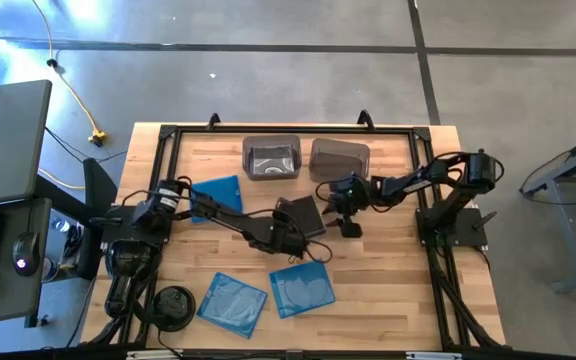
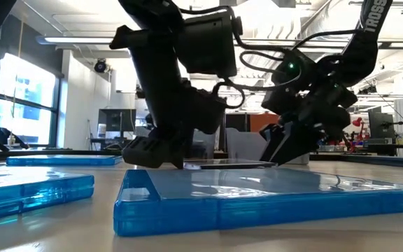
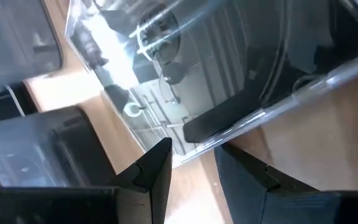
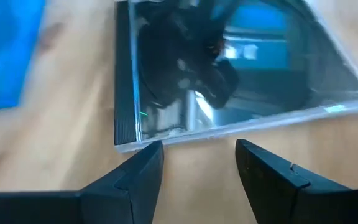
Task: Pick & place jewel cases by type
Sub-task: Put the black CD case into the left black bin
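Sorting looks barely begun: one case (image 1: 272,158) sits in the bin (image 1: 249,147) at 12 o'clock, three blue cases (image 1: 302,289) lie loose. Both grippers, left (image 1: 290,243) and right (image 1: 350,226), stand open, unclenched, flanking the dark case (image 1: 303,214) at centre.

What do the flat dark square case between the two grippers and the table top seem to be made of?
The flat dark square case looks like hard glossy plastic: clear lid over a dark tray, mirroring the arm above it. The table top looks like pale wood with a matte finish: parallel strips and grain show, probably butcher block.
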`<action>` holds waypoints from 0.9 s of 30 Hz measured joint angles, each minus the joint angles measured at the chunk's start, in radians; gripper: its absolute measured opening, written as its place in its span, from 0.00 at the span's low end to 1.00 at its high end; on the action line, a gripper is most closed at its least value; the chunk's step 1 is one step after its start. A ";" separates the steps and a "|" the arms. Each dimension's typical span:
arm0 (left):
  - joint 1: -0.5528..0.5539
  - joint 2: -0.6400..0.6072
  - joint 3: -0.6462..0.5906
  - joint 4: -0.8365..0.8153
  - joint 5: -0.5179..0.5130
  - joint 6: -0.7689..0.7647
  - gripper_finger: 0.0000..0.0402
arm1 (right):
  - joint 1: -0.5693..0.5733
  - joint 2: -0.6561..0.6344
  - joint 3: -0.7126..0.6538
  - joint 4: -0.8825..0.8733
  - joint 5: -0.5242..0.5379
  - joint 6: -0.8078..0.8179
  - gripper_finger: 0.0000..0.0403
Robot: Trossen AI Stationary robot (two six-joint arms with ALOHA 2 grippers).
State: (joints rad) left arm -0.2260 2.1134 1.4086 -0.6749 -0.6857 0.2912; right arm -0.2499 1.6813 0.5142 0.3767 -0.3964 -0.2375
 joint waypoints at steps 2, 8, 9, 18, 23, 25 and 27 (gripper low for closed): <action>-0.009 0.003 0.009 0.007 -0.008 -0.009 0.32 | 0.012 0.000 0.000 -0.005 -0.045 0.029 0.49; -0.020 0.005 0.064 -0.018 0.038 -0.025 0.32 | 0.066 -0.005 0.000 -0.042 -0.031 0.013 0.49; -0.020 0.005 0.067 -0.021 0.048 -0.025 0.32 | 0.073 -0.005 0.000 -0.043 -0.019 0.011 0.49; -0.018 0.003 0.072 -0.052 0.084 -0.120 0.32 | 0.107 0.002 -0.005 0.044 -0.040 0.094 0.49; -0.023 0.003 0.074 -0.064 0.085 -0.146 0.32 | 0.111 0.002 -0.005 0.042 -0.024 0.090 0.49; -0.032 0.003 0.074 -0.071 0.085 -0.137 0.32 | 0.112 0.002 -0.005 0.042 -0.012 0.081 0.49; -0.047 0.003 0.075 -0.078 0.086 -0.110 0.32 | 0.112 0.002 -0.004 0.043 -0.002 0.065 0.49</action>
State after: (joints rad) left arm -0.2728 2.1166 1.4837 -0.7525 -0.5996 0.1809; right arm -0.1375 1.6829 0.5097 0.4194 -0.3983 -0.1729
